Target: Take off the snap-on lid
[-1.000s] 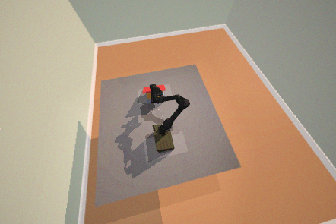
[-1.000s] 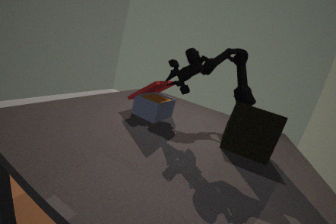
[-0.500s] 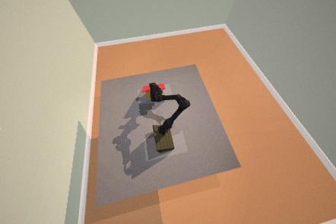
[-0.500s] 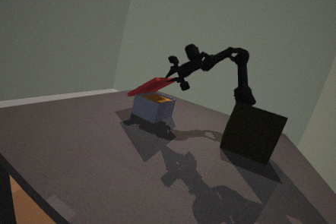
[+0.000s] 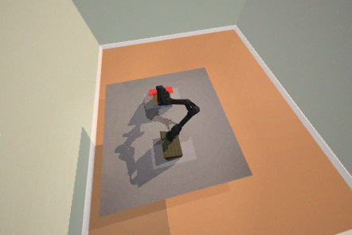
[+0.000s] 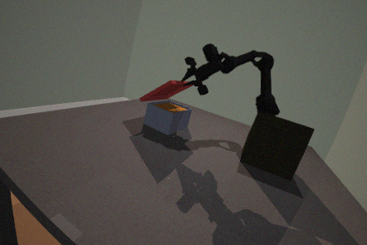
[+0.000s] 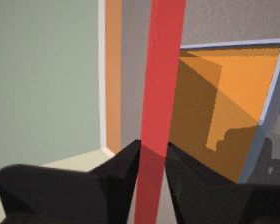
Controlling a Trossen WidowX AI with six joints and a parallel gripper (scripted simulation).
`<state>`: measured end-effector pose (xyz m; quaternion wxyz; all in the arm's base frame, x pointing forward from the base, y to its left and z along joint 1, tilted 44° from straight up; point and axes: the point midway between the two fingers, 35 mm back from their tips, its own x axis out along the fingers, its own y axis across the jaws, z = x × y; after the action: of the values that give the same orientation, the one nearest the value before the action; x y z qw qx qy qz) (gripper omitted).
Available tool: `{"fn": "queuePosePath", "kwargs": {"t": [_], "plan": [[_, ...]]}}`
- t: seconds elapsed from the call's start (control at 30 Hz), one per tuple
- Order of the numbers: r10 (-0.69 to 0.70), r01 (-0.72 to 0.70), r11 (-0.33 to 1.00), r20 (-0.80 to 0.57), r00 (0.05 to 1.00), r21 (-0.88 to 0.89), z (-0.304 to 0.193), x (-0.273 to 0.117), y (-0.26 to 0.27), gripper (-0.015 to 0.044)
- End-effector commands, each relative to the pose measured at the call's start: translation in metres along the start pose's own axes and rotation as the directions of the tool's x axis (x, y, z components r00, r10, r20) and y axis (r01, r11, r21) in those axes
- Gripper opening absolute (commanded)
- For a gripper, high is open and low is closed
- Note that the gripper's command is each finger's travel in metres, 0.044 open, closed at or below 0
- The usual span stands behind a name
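Note:
The red lid (image 5: 153, 92) (image 6: 163, 90) (image 7: 164, 75) is off its closed seat and steeply tilted, its gripped edge high and its far edge low. The storage box (image 6: 159, 120) (image 7: 255, 155) stands upright on the table (image 5: 223, 146) (image 6: 83, 156), blue-grey outside, with its orange inside showing below the lid. My gripper (image 6: 188, 82) (image 7: 152, 146) is shut on the lid's near edge, above the box. Whether the lid's low edge touches the box's far rim cannot be told. In the top view the arm hides the fingertips.
The arm stands on a dark wooden block (image 5: 172, 150) (image 6: 276, 148) at the other end from the box. The arm's shadow falls across the table between them. The table's far edge lies behind the box in the exterior view.

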<state>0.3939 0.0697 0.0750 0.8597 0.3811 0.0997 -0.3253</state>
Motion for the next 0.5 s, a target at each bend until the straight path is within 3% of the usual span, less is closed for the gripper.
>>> {"fn": "queuePosePath", "kwargs": {"t": [0.0,0.47], "plan": [[0.014,-0.014,1.000,0.000,1.000,0.014,0.001,-0.005,0.010,0.0000],[0.014,-0.014,1.000,0.000,1.000,0.013,0.021,-0.005,0.001,0.0000]]}}
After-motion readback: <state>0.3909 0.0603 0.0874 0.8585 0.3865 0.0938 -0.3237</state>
